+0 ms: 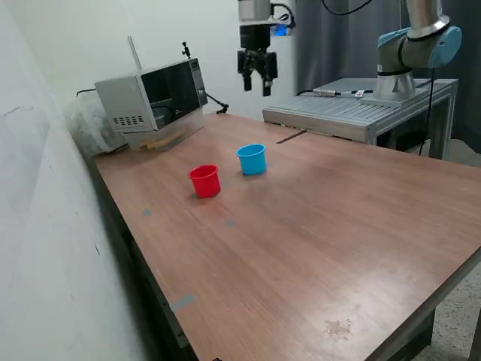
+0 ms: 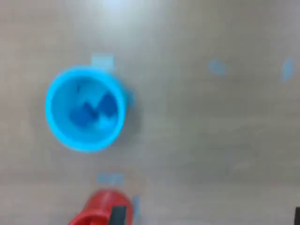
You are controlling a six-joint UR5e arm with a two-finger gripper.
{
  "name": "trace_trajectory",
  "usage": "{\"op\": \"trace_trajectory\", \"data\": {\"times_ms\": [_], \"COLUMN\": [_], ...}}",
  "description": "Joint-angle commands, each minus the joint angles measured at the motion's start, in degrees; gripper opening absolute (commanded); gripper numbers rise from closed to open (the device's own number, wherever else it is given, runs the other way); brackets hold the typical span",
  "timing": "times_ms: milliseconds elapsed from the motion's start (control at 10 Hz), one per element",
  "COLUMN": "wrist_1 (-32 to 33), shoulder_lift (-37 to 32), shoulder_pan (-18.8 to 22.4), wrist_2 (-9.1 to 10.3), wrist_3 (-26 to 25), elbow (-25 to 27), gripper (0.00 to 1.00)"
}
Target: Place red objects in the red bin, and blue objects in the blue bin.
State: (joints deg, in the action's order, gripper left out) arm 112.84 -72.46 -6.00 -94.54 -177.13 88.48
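Pincer high above blue bin.

Claw hanging high above desk, pointing straight down, fingers fully parted, nothing between them. Wrist vertical; arm base mounted beyond desk's far edge.
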Motion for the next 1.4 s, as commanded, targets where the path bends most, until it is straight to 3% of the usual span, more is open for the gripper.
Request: {"op": "trace_trajectory", "data": {"times_ms": [0, 200, 500, 800, 1300], "wrist_1": [-9.8, -18.3, -24.5, -39.9, -40.7], "shoulder_lift": [-15.0, -22.6, -28.5, -29.2, -29.1], "shoulder_pan": [3.5, 7.0, 10.2, 10.3, 10.3], "wrist_2": [-0.12, -0.12, 0.23, 0.50, 0.32], "wrist_3": [-4.9, -10.5, -11.0, -10.9, -10.2], "elbow": [7.7, 9.8, 11.4, 12.2, 12.2], "gripper": [1.00, 1.00, 1.00, 1.00, 1.00]}}
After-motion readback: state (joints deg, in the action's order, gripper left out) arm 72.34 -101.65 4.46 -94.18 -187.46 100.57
